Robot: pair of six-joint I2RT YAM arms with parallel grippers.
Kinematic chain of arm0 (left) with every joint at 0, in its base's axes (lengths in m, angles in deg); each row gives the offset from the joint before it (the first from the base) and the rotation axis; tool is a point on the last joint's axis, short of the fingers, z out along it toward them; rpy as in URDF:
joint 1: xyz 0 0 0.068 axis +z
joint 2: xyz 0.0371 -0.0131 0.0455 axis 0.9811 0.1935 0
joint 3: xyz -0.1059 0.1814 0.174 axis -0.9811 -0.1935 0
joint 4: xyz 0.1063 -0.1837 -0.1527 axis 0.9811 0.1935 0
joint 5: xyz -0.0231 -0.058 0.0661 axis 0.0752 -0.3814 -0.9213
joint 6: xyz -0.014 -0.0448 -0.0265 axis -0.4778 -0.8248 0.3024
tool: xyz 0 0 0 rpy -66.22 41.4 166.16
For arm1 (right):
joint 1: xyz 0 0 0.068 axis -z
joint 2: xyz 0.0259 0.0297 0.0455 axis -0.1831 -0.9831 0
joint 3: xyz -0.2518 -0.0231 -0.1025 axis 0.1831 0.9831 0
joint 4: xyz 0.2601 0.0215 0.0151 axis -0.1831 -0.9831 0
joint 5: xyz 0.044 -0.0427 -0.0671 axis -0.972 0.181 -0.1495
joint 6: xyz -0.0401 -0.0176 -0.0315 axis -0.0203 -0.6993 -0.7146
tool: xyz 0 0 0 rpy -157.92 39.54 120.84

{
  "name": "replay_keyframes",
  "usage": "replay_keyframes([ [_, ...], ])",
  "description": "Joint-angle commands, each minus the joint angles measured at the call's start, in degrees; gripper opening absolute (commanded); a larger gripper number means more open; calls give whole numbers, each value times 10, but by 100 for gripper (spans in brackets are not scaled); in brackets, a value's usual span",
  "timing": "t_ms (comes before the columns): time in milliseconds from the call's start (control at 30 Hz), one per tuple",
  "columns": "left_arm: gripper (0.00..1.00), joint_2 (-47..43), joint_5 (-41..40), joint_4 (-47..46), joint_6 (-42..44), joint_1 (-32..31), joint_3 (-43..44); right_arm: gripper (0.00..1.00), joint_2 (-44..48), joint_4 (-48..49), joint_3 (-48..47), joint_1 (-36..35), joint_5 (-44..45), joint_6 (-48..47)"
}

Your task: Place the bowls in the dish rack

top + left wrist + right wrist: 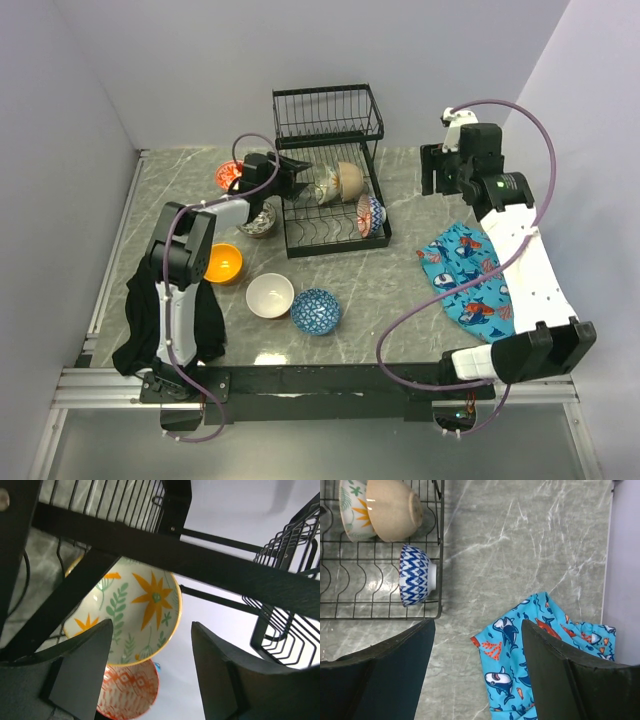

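At the far left of the table a red bowl sits near the back. Just in front of it a dark patterned bowl lies partly under the left arm. Nearer to us come the orange bowl, then the white bowl, with the blue bowl just beside it. All five rest on the table, outside the rack.

The left gripper reaches into the rack's left side, under the upper shelf. Its fingers stand apart with nothing clamped between them. Just past them we see the flower bowl, standing on edge in the lower tray.

To its right, the beige bowl leans against the flower bowl, also on edge. The zigzag bowl stands apart from that pair, near the tray's right front corner.

Right of the rack, the right gripper hangs above bare table, its fingers spread wide and holding nothing. Below it and toward the right edge lies the shark cloth, crumpled, well apart from the rack.
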Motion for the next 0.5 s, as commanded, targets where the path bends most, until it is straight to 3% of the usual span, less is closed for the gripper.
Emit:
replay_keyframes([
  [0, 70, -16, 9, 14, 63, -6, 8, 78, 35, 19, 10, -3, 2, 1],
  [133, 70, -74, 36, 52, 126, 1, -6, 78, 60, 19, 26, 0, -8, 8],
  [267, 71, -187, 76, 77, 210, 15, -55, 78, 77, 33, 44, -2, -12, 13],
  [467, 70, -280, 192, 179, 426, 16, -90, 78, 94, 38, 51, -1, -13, 8],
])
